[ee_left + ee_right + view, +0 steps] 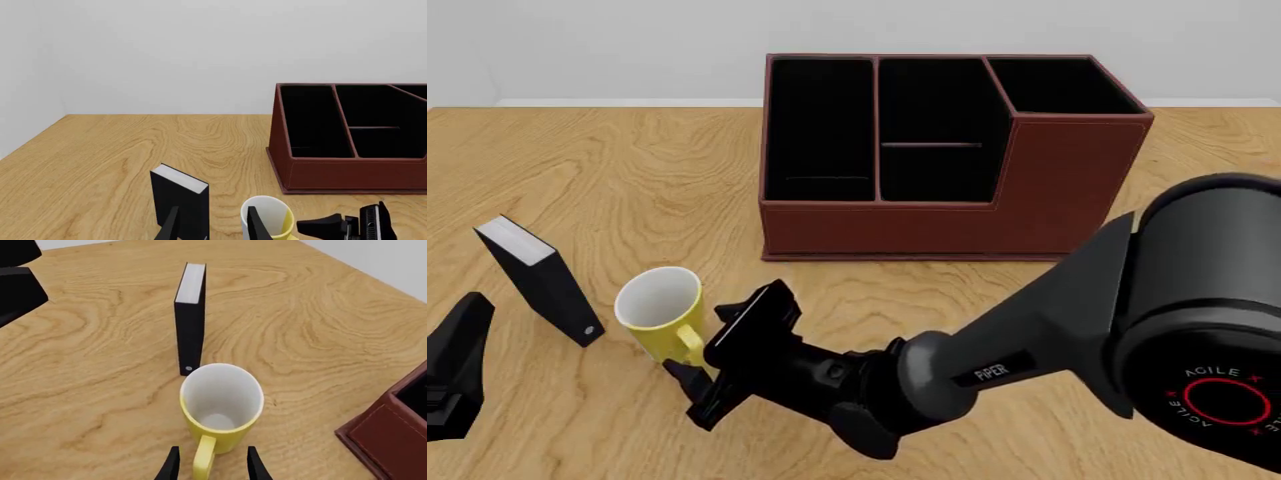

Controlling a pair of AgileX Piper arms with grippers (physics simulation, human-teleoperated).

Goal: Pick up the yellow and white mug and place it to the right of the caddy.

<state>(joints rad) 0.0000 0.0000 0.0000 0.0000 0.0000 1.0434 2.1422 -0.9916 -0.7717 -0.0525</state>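
The yellow and white mug [658, 308] stands upright on the table at the front left, its loop handle [203, 461] pointing toward my right gripper [212, 466]. That gripper [702, 352] is open, with one finger on each side of the handle and a visible gap to it on both sides. The caddy [948, 215], a dark red-brown box with black-lined compartments, stands at the back centre, well away from the mug. My left gripper [212, 227] is open and holds nothing. It hangs low at the front left [454, 372], with the mug [269, 218] just ahead of it.
A small black-and-white book-like box [539, 278] stands upright just left of the mug. The right arm [1054, 330] stretches across the front of the table from the right. Bare wood table [1214, 140] lies to the right of the caddy.
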